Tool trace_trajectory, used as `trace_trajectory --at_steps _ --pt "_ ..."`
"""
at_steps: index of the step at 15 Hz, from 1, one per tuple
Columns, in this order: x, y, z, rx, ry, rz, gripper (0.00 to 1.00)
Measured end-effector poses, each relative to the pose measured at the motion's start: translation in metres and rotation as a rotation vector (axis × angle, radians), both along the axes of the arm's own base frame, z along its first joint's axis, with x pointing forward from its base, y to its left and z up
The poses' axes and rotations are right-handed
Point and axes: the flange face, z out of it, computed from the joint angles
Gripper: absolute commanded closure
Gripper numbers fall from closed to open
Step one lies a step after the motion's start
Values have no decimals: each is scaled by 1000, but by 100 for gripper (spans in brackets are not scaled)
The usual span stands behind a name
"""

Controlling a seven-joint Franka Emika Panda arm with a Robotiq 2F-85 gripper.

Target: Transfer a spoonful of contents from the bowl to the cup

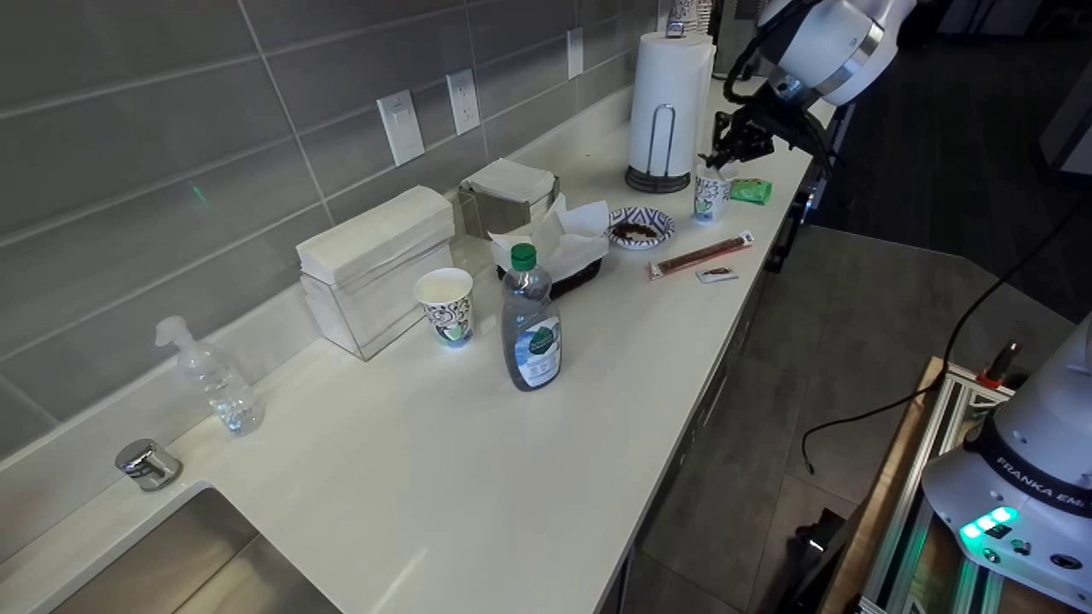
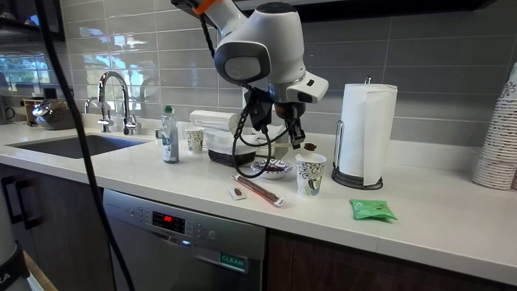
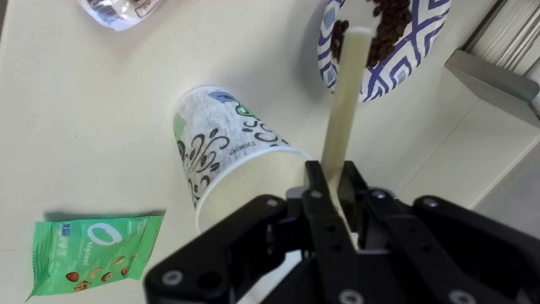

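In the wrist view, the gripper point(image 3: 331, 175), lower centre, hides parts of 2 things: the spoon point(image 3: 347, 93) and the cup point(image 3: 225, 141). The upper edge crops 2 more: the bowl point(image 3: 390, 80), at upper right, and a wrapper point(image 3: 120, 12), at upper left. In an exterior view, the right edge of the frame cuts off a stack of cups point(image 2: 499, 141).

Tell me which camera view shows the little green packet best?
The wrist view: it shows the green packet whole and largest, with the printed nuts easy to pick out. Both exterior views show it too, but small and at a slant, its print hard to make out.
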Motion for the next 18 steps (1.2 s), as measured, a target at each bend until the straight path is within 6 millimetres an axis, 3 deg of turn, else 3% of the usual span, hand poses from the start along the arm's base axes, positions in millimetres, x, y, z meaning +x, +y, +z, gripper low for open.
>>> trace_trajectory --at_steps 18 --pt "-21 -14 -19 33 -95 130 96"
